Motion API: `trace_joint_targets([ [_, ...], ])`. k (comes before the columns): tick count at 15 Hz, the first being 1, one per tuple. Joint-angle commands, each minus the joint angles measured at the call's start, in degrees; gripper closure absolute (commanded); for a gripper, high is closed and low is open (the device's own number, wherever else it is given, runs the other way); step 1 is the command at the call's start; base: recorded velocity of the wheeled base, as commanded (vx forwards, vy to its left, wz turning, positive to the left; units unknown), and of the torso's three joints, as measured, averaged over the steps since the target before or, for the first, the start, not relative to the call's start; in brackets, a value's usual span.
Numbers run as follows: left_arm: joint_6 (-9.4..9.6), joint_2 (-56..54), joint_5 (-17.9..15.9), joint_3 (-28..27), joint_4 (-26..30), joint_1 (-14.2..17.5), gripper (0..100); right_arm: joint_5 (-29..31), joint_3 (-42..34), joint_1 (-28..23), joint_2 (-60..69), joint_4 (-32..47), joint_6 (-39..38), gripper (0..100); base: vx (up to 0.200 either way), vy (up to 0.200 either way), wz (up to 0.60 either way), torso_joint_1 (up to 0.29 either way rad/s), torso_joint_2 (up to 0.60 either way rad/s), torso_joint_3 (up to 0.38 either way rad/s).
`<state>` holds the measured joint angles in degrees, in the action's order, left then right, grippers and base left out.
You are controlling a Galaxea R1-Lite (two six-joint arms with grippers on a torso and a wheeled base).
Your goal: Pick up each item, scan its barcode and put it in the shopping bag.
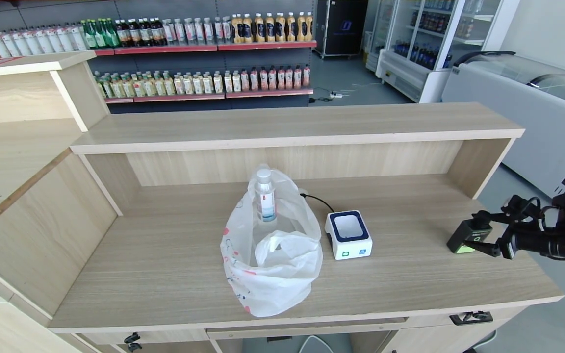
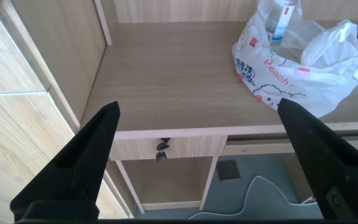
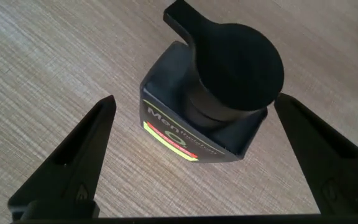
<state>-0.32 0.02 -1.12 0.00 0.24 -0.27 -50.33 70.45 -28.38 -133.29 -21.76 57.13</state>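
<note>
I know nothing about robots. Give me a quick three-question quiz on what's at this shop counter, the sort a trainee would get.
1. True or false: the clear bottle stands inside the shopping bag.
2. The right hand is open. What lies between its fingers? A) a drink can B) a dark bottle C) a sandwich
3. Fill in: seen from the robot, the white scanner sits on the bag's ____ side.

Key: 1 true; 2 B; 3 right.
</note>
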Motion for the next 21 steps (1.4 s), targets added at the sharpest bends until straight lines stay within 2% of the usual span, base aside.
trace_joint_targets([
  [1, -0.03, 0.06, -0.02, 0.00, 0.02, 0.00, 0, 0.06, 0.48, 1.31, -1.53, -0.04, 0.44, 0, 0.000, 0.000, 0.00, 0.000, 0.00, 0.000],
  [10, -0.03, 0.06, -0.02, 0.00, 0.02, 0.00, 0, 0.06, 1.18, 3.77, -4.08, -0.21, 2.38, 0, 0.000, 0.000, 0.00, 0.000, 0.00, 0.000],
  [11, -0.03, 0.06, -0.02, 0.00, 0.02, 0.00, 0, 0.06, 1.09, 3.95, -4.08, -0.12, 2.90, 100, 0.000, 0.000, 0.00, 0.000, 0.00, 0.000],
  [16, -0.03, 0.06, -0.02, 0.00, 0.02, 0.00, 0, 0.24, 0.30, 4.39, -3.47, -0.21, 6.77, 100, 0.000, 0.000, 0.00, 0.000, 0.00, 0.000],
  [21, -0.03, 0.06, -0.02, 0.00, 0.02, 0.00, 0, 3.05, 0.30, 2.54, 2.77, -4.87, 22.94, 100, 0.000, 0.000, 0.00, 0.000, 0.00, 0.000],
])
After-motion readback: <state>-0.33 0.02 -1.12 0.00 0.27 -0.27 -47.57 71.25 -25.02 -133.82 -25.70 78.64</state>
